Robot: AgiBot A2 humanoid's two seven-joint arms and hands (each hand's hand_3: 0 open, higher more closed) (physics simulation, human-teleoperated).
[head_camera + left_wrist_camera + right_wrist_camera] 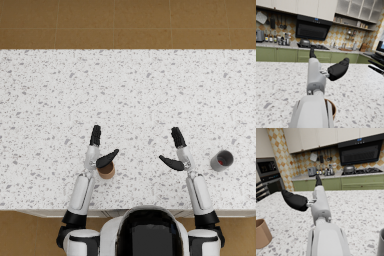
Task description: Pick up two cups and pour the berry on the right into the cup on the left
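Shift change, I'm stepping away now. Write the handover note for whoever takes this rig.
Left robot hand: open, holds nothing, above the table with the brown cup just beside its wrist.
Right robot hand: open, holds nothing; the grey cup stands well off to its right, apart from it.
Both cups stand upright on the table. Something red shows inside the grey cup, likely the berry.
Done: nothing; neither cup is grasped.
Left: grasp both cups, lift them, pour the berry from the grey cup into the brown one.

A speckled white stone counter point(130, 85) carries 2 cups: a brown cup point(106, 171) near its left-centre front edge, a grey cup point(221, 160) well apart to the right.
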